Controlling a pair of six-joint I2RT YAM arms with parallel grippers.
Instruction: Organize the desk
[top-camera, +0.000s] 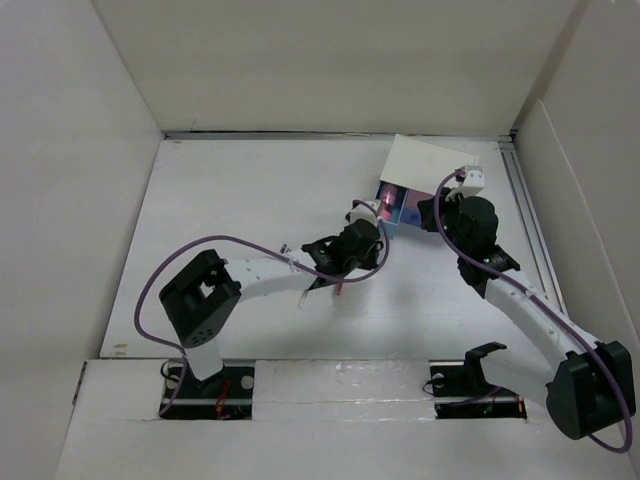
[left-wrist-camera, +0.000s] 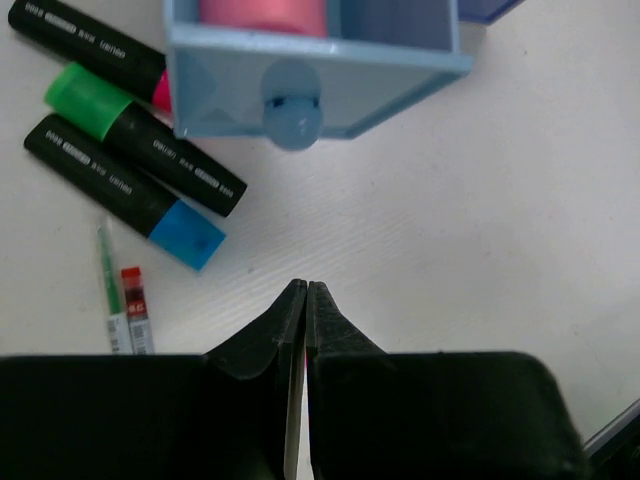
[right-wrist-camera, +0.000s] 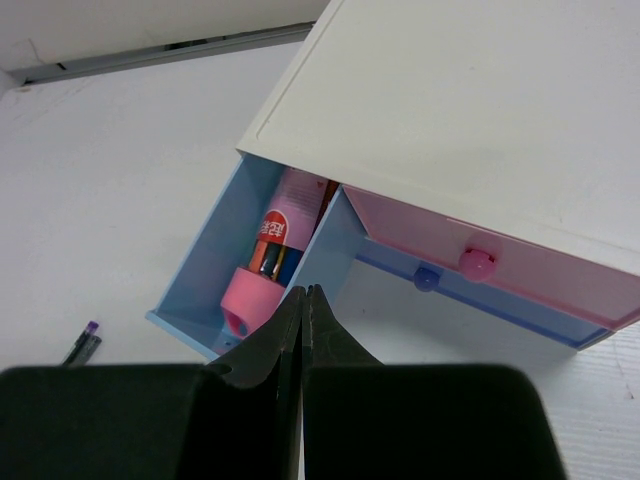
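The white desk (top-camera: 230, 200) holds a small white box (top-camera: 430, 160) at the back right, with its blue drawer (top-camera: 398, 204) pulled out. In the right wrist view the drawer (right-wrist-camera: 200, 270) holds a pink tube (right-wrist-camera: 268, 262). My right gripper (right-wrist-camera: 303, 292) is shut and empty, over the drawer's right wall. My left gripper (left-wrist-camera: 305, 290) is shut and empty above bare desk, just in front of the drawer's knob (left-wrist-camera: 291, 118). Three black highlighters lie left of the drawer, capped green (left-wrist-camera: 85, 100), blue (left-wrist-camera: 190, 235) and pink (left-wrist-camera: 160, 92).
Two thin refill tubes (left-wrist-camera: 125, 305) lie beside the highlighters. A small dark pen (right-wrist-camera: 85, 342) lies left of the drawer. The box's pink drawer (right-wrist-camera: 478, 263) and lower blue drawer (right-wrist-camera: 427, 277) are nearly shut. White wall panels ring the desk (top-camera: 80, 200).
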